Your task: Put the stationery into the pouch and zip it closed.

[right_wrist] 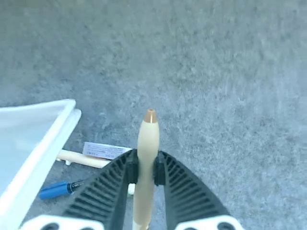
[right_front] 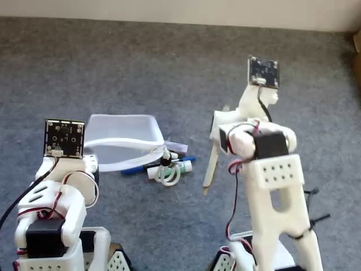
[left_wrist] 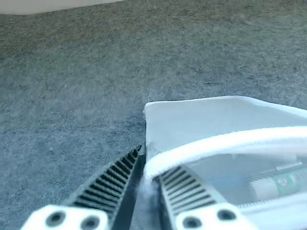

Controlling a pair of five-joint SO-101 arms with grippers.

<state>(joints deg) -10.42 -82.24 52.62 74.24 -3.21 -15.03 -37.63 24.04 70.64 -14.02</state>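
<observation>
Jaws of the right gripper [right_wrist: 144, 165] are closed narrow on a cream pen [right_wrist: 147, 136]. They grip it partway along the barrel and hold it aslant, brown tip down toward the desk, near the loose stationery. It looks light, stiff and smooth, so it could swivel or slip in the pinch; a hold near mid-barrel seems soundest.

Those of the left gripper [left_wrist: 144, 160] pinch the thick white zip rim of the pouch [left_wrist: 206, 120], which lies open on the desk. The pouch is translucent, thin and floppy, and I judge its mouth will sag unless the rim is held up. At the mouth lie a blue pen [right_front: 135, 168], a white tube [right_front: 179, 167] with a green label and white rings [right_front: 168, 176]; whether any is inside I cannot tell.

Grey carpet-like covering on the desk [right_front: 169, 68] should give friction. A pale wall [right_front: 169, 8] runs behind.
</observation>
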